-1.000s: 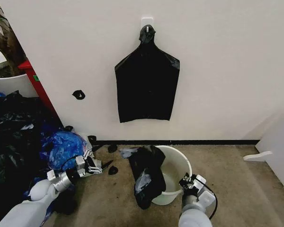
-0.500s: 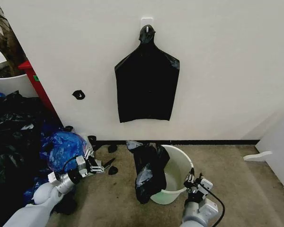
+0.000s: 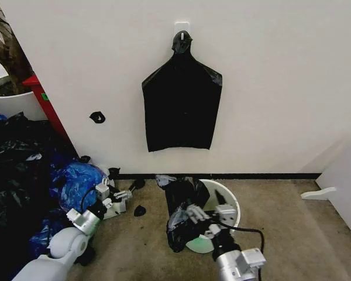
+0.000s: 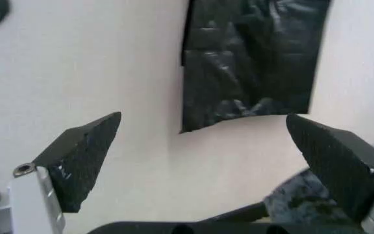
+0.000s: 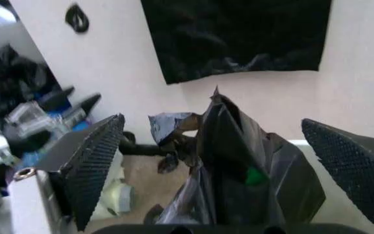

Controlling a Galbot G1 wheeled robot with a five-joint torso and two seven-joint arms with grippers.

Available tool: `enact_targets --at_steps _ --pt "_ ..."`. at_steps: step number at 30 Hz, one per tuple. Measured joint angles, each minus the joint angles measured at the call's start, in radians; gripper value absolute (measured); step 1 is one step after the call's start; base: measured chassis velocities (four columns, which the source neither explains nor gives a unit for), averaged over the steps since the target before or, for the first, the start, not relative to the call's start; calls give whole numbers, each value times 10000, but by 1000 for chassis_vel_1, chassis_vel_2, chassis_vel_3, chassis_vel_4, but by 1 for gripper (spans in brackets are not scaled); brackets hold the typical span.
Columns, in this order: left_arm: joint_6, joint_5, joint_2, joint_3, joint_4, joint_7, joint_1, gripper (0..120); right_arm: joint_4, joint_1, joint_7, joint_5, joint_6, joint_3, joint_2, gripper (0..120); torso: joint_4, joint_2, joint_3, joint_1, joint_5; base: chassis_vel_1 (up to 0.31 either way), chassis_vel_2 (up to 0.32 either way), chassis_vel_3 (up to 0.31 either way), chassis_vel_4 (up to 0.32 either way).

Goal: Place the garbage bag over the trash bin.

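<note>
Garbage bag (image 3: 181,213): thin, glossy, crinkled black film, draped in a bunch over the near-left rim of the trash bin (image 3: 225,199) on the floor, mouth not yet spread round the rim; judged very light, limp and slippery, best pinched at a loose upper edge fold. Right gripper (image 3: 194,215): fingers spread wide, empty, bag directly ahead between them in the right wrist view (image 5: 239,170). Left gripper (image 3: 121,196): fingers wide, empty, well apart from the bag, beside the blue bags (image 3: 76,181)
</note>
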State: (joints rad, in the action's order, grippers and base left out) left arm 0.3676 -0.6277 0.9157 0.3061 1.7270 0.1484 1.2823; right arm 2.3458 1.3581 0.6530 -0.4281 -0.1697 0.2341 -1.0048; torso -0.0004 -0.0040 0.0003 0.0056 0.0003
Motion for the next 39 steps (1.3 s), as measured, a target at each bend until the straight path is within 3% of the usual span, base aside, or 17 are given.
enact_targets --at_steps 6,11,15,17,19,27,32,39 --pt "-520 301 39 -22 463 -797 176 100 -682 -1260 688 -997 -1063 101 -310 100 1 0 1 0 -2 0 0 0 0" --pt "-1445 642 44 -46 1096 -1816 546 100 -1055 -1875 1567 -1737 -2006 24 -534 86 2 0 1 1 -1 0 0 0 0" --pt "-2502 531 -11 -103 1938 -2690 869 100 -832 -1836 2130 -2335 -2741 -120 -430 67 -1 0 0 0 0 0 0 0 0" --pt "-2608 468 -11 -117 2033 -2759 904 100 -795 -1824 2188 -2431 -2835 -151 -409 64 -1 0 0 0 0 0 0 0 0" --pt "-2805 298 0 -156 2277 -2854 972 100 -797 -1816 2266 -2532 -2967 -261 -384 53 -1 0 0 0 0 0 0 0 0" --pt "-3210 -946 -116 -342 2877 -2248 1268 100 -1078 -1539 2162 -1852 -2691 -587 -409 25 1 0 0 0 0 0 0 0 0" --pt "-3638 -1297 -191 -691 2943 -1841 1279 100 -1922 -1085 1895 48 -2355 -982 -310 5 0 0 0 0 1 0 0 0 0" --pt "-4472 -2029 -154 -1631 3137 -1854 900 100 -2536 -694 1857 957 -2172 -1255 -245 0 0 0 0 0 1 0 0 0 0"
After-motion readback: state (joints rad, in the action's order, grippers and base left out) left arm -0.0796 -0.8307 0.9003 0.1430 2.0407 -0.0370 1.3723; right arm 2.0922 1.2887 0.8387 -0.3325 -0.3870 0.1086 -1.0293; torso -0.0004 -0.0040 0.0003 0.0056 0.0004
